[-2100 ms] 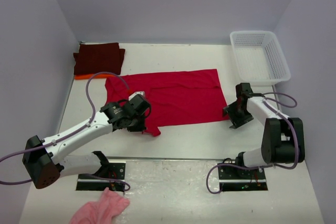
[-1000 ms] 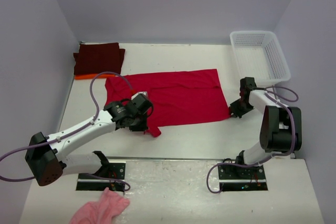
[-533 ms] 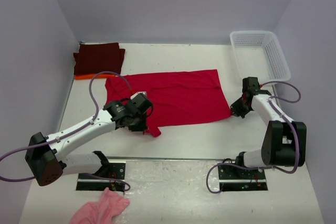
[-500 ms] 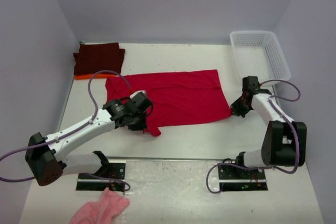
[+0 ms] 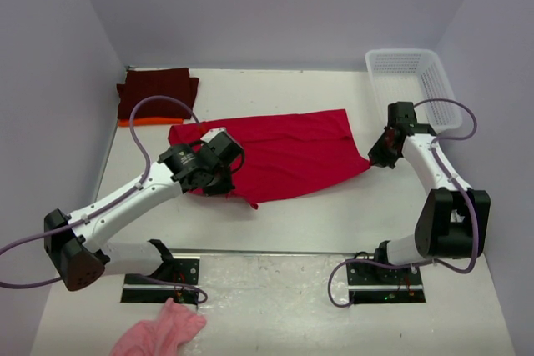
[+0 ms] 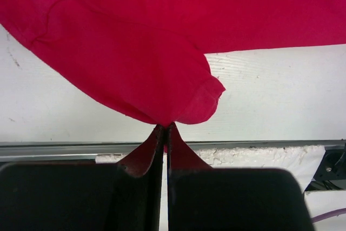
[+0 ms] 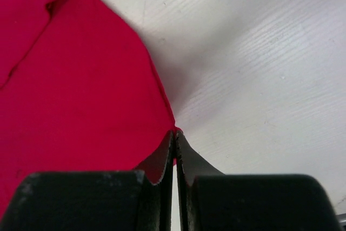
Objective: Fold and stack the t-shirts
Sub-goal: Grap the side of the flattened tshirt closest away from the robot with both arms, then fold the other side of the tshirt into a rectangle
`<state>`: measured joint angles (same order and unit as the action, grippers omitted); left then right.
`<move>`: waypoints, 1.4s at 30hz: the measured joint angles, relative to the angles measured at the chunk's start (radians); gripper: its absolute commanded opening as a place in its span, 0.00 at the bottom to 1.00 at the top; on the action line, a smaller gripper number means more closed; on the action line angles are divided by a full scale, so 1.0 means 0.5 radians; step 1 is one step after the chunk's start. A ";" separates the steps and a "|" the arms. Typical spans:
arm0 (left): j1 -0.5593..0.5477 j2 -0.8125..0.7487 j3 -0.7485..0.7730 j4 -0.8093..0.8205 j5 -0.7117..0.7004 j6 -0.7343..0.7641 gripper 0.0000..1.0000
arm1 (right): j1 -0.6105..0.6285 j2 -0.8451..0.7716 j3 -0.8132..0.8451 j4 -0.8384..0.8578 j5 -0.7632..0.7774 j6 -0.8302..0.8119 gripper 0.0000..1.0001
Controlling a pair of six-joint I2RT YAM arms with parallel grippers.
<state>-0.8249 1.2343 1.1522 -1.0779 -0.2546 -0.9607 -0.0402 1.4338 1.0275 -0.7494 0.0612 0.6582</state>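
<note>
A bright red t-shirt (image 5: 284, 149) lies spread across the middle of the table. My left gripper (image 5: 222, 176) is shut on its near left edge, and in the left wrist view the red fabric (image 6: 135, 41) is pinched at the tips of that gripper (image 6: 165, 127) and hangs lifted off the table. My right gripper (image 5: 375, 158) is shut on the shirt's near right corner; the right wrist view shows the gripper (image 7: 175, 132) closed on the cloth corner (image 7: 81, 90). A folded dark maroon t-shirt (image 5: 157, 91) rests on an orange t-shirt (image 5: 133, 122) at the back left.
A white mesh basket (image 5: 401, 54) stands at the back right by the wall. A small pink fluffy cloth (image 5: 158, 333) lies at the near edge, in front of the left arm's base. Side walls close in left and right.
The right gripper reached the shirt's near right corner and shut on it. Both grippers then rose and moved away from the bases, lifting the shirt's near edge.
</note>
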 measured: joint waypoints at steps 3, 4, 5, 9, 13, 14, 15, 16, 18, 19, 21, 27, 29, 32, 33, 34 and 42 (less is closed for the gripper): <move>0.007 0.018 0.011 -0.063 -0.033 -0.032 0.00 | 0.001 0.037 0.063 -0.005 0.003 -0.050 0.00; 0.014 0.018 0.014 -0.087 -0.045 -0.040 0.00 | 0.002 0.040 0.078 -0.015 0.003 -0.065 0.00; 0.027 0.014 0.016 -0.106 -0.061 -0.048 0.00 | 0.002 0.046 0.097 -0.031 0.004 -0.077 0.00; 0.151 0.013 0.018 -0.164 -0.091 -0.043 0.00 | 0.002 0.103 0.229 -0.081 0.001 -0.120 0.00; 0.331 0.016 0.040 -0.187 -0.108 0.019 0.00 | 0.002 0.140 0.302 -0.092 -0.003 -0.153 0.00; 0.378 0.020 0.059 -0.188 -0.112 0.043 0.00 | 0.002 0.146 0.314 -0.095 -0.005 -0.159 0.00; 0.401 0.024 0.071 -0.188 -0.114 0.072 0.00 | 0.002 0.156 0.327 -0.101 -0.008 -0.169 0.00; 0.455 0.040 0.107 -0.188 -0.118 0.096 0.00 | 0.002 0.166 0.339 -0.105 -0.009 -0.177 0.00; 0.520 0.076 0.164 -0.179 -0.128 0.153 0.00 | 0.003 0.179 0.354 -0.104 -0.016 -0.194 0.00; 0.549 0.099 0.198 -0.185 -0.130 0.182 0.00 | 0.005 0.185 0.364 -0.113 -0.018 -0.204 0.00; 0.591 0.159 0.275 -0.178 -0.135 0.245 0.00 | 0.006 0.198 0.381 -0.119 -0.024 -0.219 0.00; 0.616 0.327 0.531 -0.175 -0.142 0.385 0.00 | 0.021 0.200 0.418 -0.150 -0.024 -0.254 0.00; 0.616 0.355 0.590 -0.177 -0.150 0.412 0.00 | 0.029 0.204 0.455 -0.172 -0.023 -0.258 0.00; 0.632 0.383 0.643 -0.173 -0.164 0.451 0.00 | 0.043 0.240 0.552 -0.212 -0.024 -0.263 0.00; 0.644 0.390 0.648 -0.171 -0.166 0.462 0.00 | 0.047 0.263 0.597 -0.227 -0.024 -0.266 0.00; 0.660 0.397 0.649 -0.170 -0.170 0.476 0.00 | 0.050 0.289 0.641 -0.240 -0.025 -0.271 0.00; 0.845 0.457 0.607 -0.092 -0.171 0.585 0.00 | 0.117 0.614 1.017 -0.340 -0.036 -0.311 0.00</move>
<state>-0.4023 1.4628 1.4559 -1.1240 -0.3401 -0.6682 0.0185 1.7409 1.5360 -0.9192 0.0433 0.5026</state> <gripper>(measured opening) 0.008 0.006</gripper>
